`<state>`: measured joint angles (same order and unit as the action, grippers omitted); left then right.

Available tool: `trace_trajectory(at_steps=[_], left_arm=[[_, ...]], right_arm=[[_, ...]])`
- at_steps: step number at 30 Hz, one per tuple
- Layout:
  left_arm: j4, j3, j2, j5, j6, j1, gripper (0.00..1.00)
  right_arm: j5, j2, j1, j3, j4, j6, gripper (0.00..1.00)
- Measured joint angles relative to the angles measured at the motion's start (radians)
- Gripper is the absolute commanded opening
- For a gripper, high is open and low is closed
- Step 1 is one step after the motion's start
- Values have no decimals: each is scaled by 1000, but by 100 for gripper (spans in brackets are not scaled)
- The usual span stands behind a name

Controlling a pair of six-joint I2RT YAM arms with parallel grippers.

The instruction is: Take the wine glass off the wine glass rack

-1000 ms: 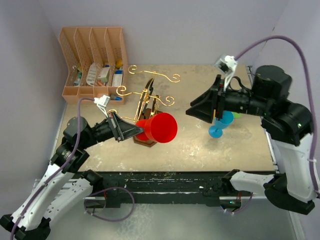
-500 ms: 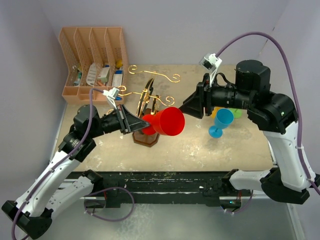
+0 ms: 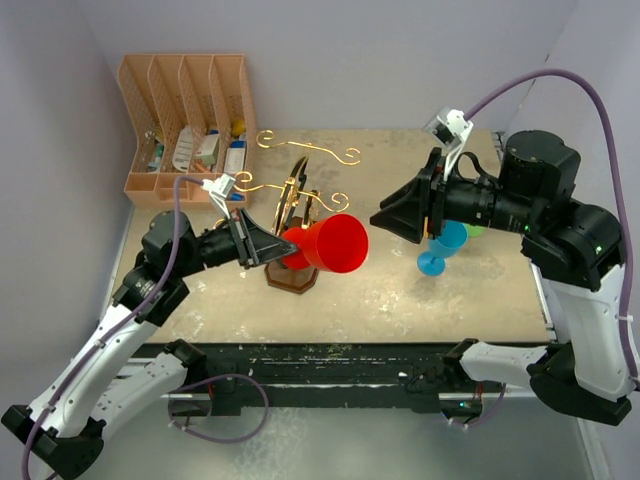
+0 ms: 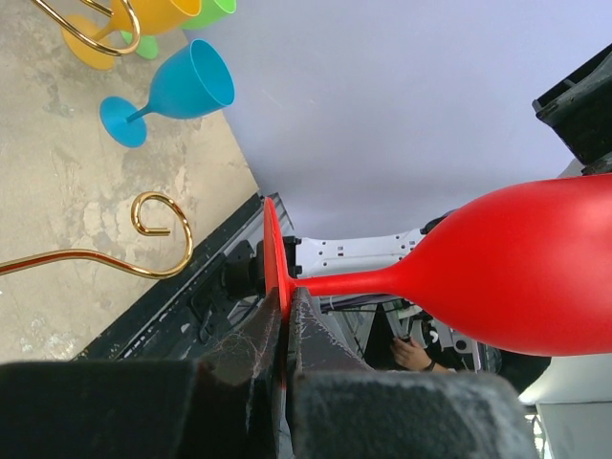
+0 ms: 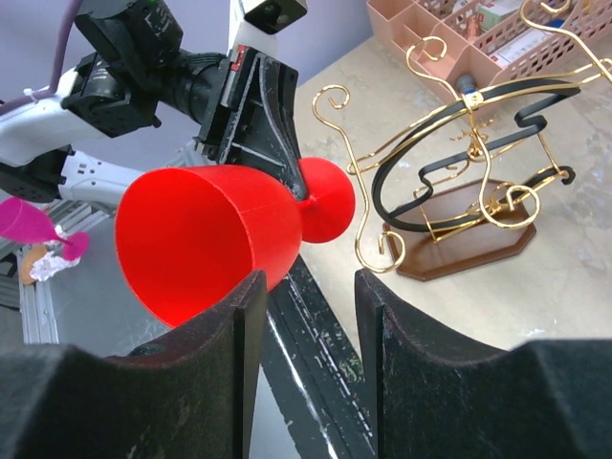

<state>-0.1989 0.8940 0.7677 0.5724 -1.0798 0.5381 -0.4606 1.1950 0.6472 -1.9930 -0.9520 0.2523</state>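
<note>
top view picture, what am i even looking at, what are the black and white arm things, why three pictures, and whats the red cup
These are two robot arms bolted to the near edge of a table. The top view looks down from above and behind them. The other two pictures come from a small camera on each arm's wrist, so that arm's own fingers show at the bottom.

The left hand is shut on the foot of a red wine glass and holds it on its side in the air, near the wine glass rack. The rack is a gold wire stand on a dark wooden base. The right hand is open, faces the glass's mouth and holds nothing.

Also on the table are a blue glass, standing upright, and a peach organiser at the far left corner with small items in its slots.
</note>
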Motion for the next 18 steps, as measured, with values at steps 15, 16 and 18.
trace_trajectory(at_steps=[15,16,18], left_arm=[[3,0,28,0,0,0,0],[3,0,34,0,0,0,0],[4,2,47,1,0,0,0]], right_arm=[[-67,-9,3,8,2,-1,45],[-67,-6,5,10,3,-1,45],[-67,0,8,13,3,-1,45]])
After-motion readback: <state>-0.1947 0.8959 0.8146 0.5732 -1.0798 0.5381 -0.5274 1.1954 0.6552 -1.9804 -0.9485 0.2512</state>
